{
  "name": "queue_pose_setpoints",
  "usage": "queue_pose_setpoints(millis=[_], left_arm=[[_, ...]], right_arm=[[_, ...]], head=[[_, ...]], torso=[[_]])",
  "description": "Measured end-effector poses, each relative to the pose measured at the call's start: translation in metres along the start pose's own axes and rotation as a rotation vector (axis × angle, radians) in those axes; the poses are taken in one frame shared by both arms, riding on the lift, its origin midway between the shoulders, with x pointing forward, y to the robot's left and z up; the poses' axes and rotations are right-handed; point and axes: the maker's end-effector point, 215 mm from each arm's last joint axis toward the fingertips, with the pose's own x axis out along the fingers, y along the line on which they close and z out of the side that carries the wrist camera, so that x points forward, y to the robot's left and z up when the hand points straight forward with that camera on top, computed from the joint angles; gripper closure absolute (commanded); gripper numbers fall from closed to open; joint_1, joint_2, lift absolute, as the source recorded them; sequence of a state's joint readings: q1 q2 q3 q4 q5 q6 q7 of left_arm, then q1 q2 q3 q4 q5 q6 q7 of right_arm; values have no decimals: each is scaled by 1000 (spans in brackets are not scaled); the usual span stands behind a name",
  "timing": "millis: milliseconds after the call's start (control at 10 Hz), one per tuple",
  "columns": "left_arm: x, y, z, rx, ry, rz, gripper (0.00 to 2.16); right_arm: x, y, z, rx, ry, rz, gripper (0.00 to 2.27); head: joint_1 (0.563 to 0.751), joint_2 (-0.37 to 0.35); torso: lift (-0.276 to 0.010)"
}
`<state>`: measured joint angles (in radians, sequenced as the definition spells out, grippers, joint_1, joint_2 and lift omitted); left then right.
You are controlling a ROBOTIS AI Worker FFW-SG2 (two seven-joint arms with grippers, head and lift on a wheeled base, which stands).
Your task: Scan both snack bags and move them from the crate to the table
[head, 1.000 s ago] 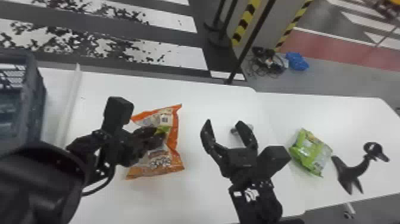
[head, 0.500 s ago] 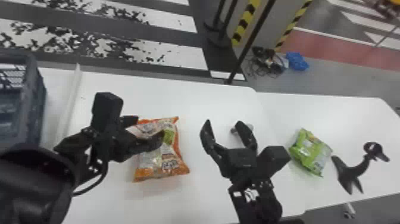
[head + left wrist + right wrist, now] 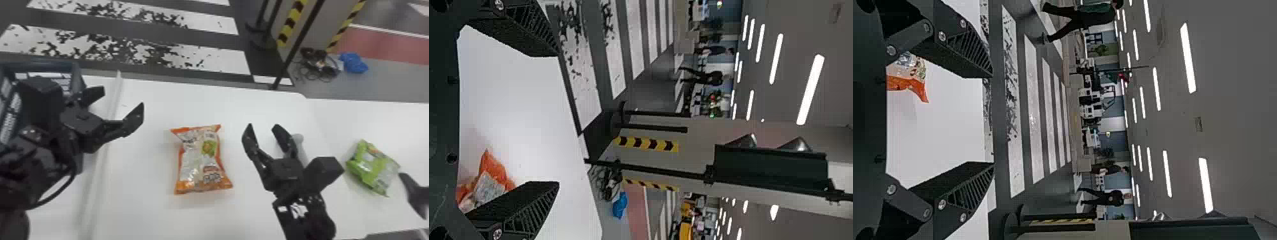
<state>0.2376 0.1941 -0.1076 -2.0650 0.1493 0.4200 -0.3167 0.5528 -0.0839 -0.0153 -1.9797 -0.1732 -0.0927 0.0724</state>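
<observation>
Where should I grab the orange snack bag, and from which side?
Probably best from above, pinching the narrowed middle of the orange snack bag with one finger at each long side: it lies flat on the table, ends flared wider than its waist.

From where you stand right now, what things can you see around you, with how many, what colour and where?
Crinkly snack bag: one, orange and silver, flat on the table between my grippers
Shiny snack bag: one, green, on the table's right part
Table: one, white, before me
Plastic crate: one, dark blue-grey, far left
Long raised strip: one, white, right of the crate
Rounded object: one, grey, behind the right gripper
Blue bundle: one, on the floor beyond
Cables: a tangled heap, dark, beside the bundle
Striped bands: two, black and yellow, beyond the table
Left gripper: one, black, open, near the crate
Right gripper: one, black, open, between the bags
</observation>
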Motion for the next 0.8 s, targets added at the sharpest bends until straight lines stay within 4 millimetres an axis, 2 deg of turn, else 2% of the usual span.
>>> queue_pose_setpoints(millis=[200,400,500,800], left_arm=[[-44,63,28,24,-112,121,83],[-81,107,33,28,-159,254,83],[-93,118,30,22,-160,291,83],[-112,130,18,3,-148,322,87]], right_arm=[[3,10,1,-11,-2,30,1538],[4,24,1,-22,-3,69,2132],[5,34,-3,-37,9,95,2250],[7,83,-38,-77,120,238,2250]], head=[[695,-38],[695,38],[695,76],[695,169]], torso=[[-88],[-88],[-88],[-88]])
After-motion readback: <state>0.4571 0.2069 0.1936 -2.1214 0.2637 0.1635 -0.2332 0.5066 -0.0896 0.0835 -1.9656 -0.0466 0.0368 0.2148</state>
